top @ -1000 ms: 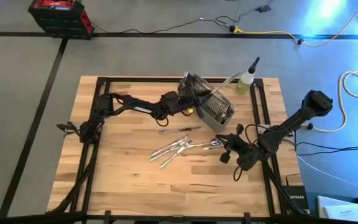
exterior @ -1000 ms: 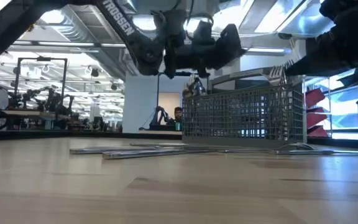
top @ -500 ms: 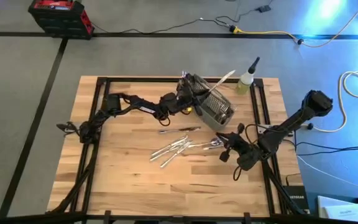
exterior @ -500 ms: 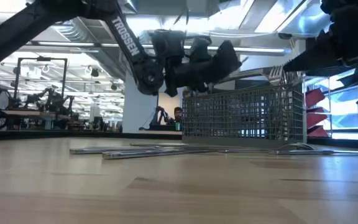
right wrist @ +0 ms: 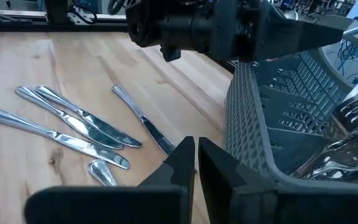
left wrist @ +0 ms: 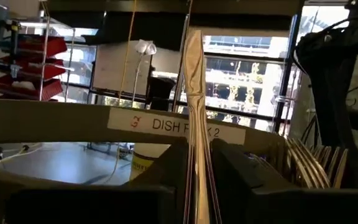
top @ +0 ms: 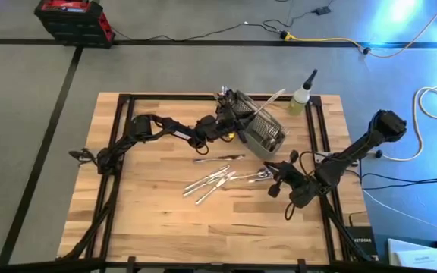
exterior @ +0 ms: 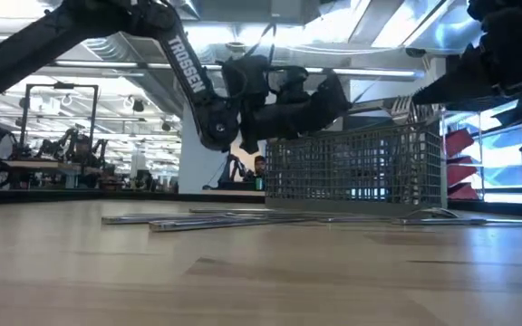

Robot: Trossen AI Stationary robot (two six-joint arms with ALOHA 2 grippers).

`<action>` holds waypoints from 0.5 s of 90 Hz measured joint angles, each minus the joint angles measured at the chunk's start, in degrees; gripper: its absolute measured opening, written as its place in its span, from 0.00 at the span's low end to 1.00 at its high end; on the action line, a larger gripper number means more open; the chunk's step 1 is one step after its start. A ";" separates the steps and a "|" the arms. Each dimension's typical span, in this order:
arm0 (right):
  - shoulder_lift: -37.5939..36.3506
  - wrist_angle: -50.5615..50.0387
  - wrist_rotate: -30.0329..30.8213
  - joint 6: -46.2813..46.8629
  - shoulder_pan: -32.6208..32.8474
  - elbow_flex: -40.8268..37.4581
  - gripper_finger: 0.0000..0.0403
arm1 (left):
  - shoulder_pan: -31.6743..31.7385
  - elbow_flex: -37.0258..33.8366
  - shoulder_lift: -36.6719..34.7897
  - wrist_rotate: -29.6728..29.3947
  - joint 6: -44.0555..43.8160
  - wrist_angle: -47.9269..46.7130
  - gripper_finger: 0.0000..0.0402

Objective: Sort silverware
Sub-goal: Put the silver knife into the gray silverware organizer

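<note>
L end effector lowered utensil over basket.

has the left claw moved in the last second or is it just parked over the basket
Yes, slightly. In the low view the left claw, shut on a utensil, has dropped toward the mesh basket's top rim; its elbow has also shifted right.

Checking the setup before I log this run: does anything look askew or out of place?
The mesh basket sits skewed to the table's edges. Loose silverware lies scattered crosswise on the wood. The left end effector, by the basket, holds one utensil. Nothing looks damaged.
</note>
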 joint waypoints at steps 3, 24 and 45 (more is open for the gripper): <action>0.00 0.00 -0.02 0.00 0.00 0.00 0.01 | -0.09 0.06 -0.06 -0.76 -0.09 -0.84 0.14; 0.00 0.01 -0.09 0.02 0.00 0.00 0.01 | -0.52 0.22 -0.33 -5.40 -0.85 -3.29 0.21; 0.00 0.02 -0.39 0.02 0.00 0.00 0.01 | -0.70 0.11 -0.33 -5.84 -0.46 -3.36 0.24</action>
